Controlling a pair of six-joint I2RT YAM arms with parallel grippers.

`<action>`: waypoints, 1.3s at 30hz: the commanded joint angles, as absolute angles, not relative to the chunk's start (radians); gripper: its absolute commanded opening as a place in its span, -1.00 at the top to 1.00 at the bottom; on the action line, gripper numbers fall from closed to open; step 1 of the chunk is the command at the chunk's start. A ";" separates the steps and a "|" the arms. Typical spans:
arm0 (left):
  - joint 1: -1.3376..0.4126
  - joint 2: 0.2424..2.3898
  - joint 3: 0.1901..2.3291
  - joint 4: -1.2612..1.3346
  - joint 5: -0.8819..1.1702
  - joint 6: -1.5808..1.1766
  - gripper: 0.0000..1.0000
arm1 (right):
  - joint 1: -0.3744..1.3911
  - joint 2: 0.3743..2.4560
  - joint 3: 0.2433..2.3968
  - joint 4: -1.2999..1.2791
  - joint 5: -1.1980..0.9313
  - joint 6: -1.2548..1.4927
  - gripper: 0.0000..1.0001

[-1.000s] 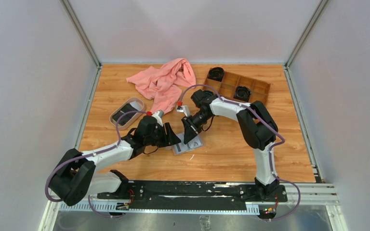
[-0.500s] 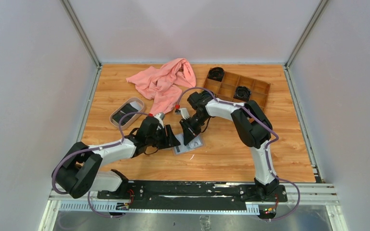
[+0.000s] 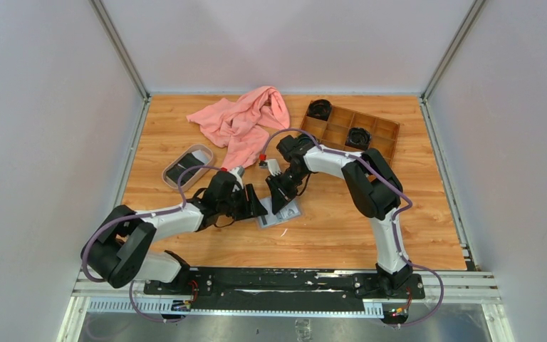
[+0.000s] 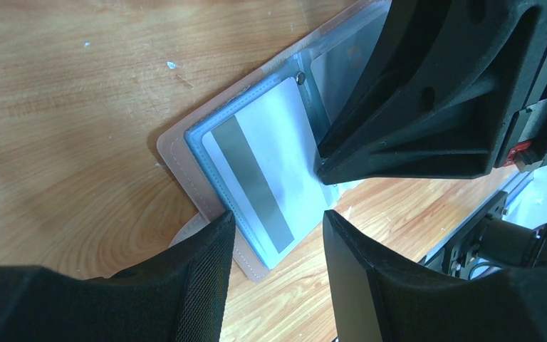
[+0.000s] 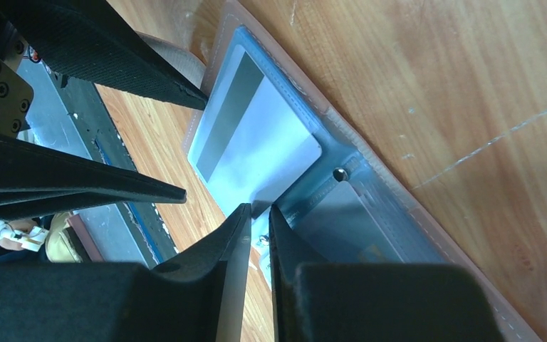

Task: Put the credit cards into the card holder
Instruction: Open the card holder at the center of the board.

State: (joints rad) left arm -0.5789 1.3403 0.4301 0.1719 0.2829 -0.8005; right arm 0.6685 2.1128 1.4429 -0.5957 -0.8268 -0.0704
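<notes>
- The card holder (image 3: 282, 215) is lying open, lining up, on the desk (image 3: 342, 228) near its middle, between the tips of the 2 arms.
- 1 pale credit card (image 4: 263, 164) with a grey stripe is sitting in the clear pocket on the holder's left half, and it looks almost fully in.
- The right gripper (image 5: 258, 208) is pointing at that card's inner edge by the fold. Its fingers are nearly together with only a thin slit between them, and I cannot tell whether it is pinching the card's edge.
- The left gripper (image 4: 278, 217) is standing with its fingers apart at the holder's near-left corner. 1 fingertip seems to be touching the rim, and it is clamping nothing.
- Step in hand, as I judge it: seating this card in its pocket while the left arm is steadying the holder.
- More dark credit cards (image 3: 185, 167) are lying in the oval tray (image 3: 165, 174), far left of the holder.
- The next move calls for drawing the right gripper away without dragging the card out, then fetching another card from the tray.
</notes>
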 commanded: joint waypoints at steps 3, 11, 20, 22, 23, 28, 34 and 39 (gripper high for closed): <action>-0.574 1.384 0.445 0.220 0.335 -0.828 -0.05 | 0.682 2.140 1.458 -0.610 -0.781 -0.085 0.57; -0.572 1.373 0.433 0.285 0.374 -0.876 0.09 | 0.681 2.136 1.460 -0.621 -0.807 -0.100 0.52; -0.569 1.308 0.411 0.331 0.387 -0.926 0.11 | 0.679 2.124 1.465 -0.629 -0.828 -0.109 0.48; -0.569 1.302 0.411 0.331 0.388 -0.932 0.11 | 0.675 2.119 1.469 -0.633 -0.836 -0.114 0.45; -0.569 1.299 0.411 0.331 0.388 -0.934 0.11 | 0.672 2.116 1.468 -0.634 -0.840 -0.116 0.44; -0.569 1.298 0.415 0.335 0.393 -0.939 0.11 | 0.656 2.097 1.470 -0.639 -0.860 -0.123 0.26; -0.569 1.324 0.425 0.367 0.416 -0.947 0.10 | 0.634 2.052 1.468 -0.650 -0.884 -0.143 -0.05; -0.568 1.343 0.441 0.384 0.426 -0.948 0.01 | 0.611 2.014 1.470 -0.665 -0.882 -0.161 -0.22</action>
State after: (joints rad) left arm -0.5713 1.3216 0.4191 0.3458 0.4004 -0.9432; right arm 0.6403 2.0716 1.4502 -0.6270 -0.8829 -0.1257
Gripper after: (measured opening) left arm 0.485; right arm 0.586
